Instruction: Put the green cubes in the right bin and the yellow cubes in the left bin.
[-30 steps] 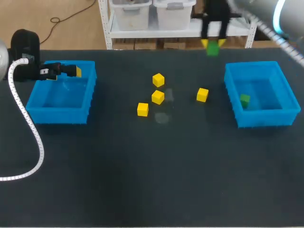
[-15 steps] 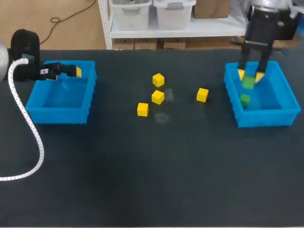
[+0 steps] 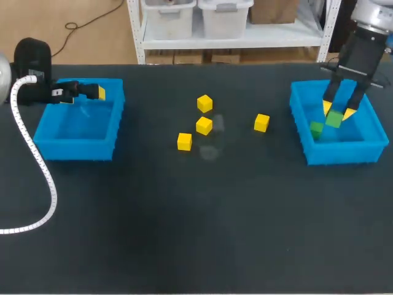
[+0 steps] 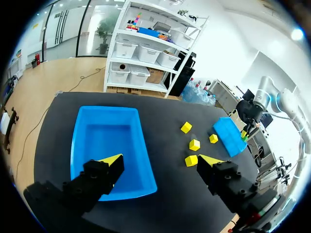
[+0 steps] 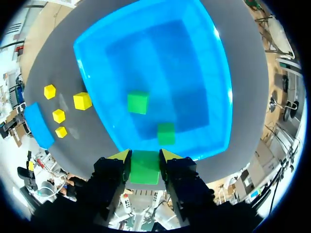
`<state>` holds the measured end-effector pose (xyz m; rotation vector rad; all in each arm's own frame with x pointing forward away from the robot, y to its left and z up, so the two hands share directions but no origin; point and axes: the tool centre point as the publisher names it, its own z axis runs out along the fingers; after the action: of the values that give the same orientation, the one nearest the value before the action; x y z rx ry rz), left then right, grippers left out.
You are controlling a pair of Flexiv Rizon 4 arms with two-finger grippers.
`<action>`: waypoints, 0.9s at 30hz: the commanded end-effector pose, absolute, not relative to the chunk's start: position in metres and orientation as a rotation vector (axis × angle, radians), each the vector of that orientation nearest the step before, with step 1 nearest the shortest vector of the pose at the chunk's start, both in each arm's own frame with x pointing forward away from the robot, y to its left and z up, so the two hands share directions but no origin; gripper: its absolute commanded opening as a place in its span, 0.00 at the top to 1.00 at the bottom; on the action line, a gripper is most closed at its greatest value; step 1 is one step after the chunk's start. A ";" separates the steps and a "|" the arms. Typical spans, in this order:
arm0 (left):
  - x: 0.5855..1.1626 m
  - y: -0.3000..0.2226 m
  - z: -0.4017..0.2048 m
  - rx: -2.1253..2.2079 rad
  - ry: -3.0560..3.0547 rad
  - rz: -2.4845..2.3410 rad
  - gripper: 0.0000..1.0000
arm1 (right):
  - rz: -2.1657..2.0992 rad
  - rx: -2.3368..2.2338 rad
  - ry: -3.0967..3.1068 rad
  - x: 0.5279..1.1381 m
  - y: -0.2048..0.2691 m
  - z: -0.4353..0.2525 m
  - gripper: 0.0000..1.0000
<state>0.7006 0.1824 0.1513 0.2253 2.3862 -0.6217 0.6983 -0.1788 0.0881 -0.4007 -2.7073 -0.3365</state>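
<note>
My right gripper [image 3: 339,111] hangs over the right blue bin [image 3: 307,150], shut on a green cube [image 3: 334,119]. In the right wrist view that green cube [image 5: 145,166] sits between the yellow fingertips, and two more green cubes [image 5: 138,102] [image 5: 166,133] lie on the floor of the right bin [image 5: 204,73]. Several yellow cubes [image 3: 204,103] [image 3: 204,125] [image 3: 184,141] [image 3: 261,122] lie mid-table. My left gripper [image 3: 98,92] stands open above the left bin [image 3: 80,147]. Nothing is between its fingers in the left wrist view [image 4: 160,162], and the left bin [image 4: 109,141] below holds nothing.
The two bins stand at opposite ends of the dark table [image 3: 196,233]. The yellow cubes cluster between them, slightly toward the far side. A white cable [image 3: 37,172] loops from my left arm over the table's left part.
My right arm has carried the green cube from beyond the table's far edge to over the right bin and down toward it. The left arm has kept still.
</note>
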 end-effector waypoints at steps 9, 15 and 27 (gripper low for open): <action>0.700 0.184 0.150 0.230 2.377 -0.633 0.00 | -0.199 -0.554 -3.544 0.701 -0.181 0.104 0.00; 0.700 0.184 0.150 0.230 2.377 -0.633 0.00 | -0.199 -0.554 -3.544 0.701 -0.181 0.104 0.00; 0.706 0.177 0.160 0.398 2.361 -0.430 0.00 | -0.199 -0.554 -3.544 0.701 -0.181 0.104 0.00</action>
<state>0.7030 0.1838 0.1576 0.3421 2.3385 -0.5474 0.7070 -0.1802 0.1040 -0.3948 -3.0121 -0.2795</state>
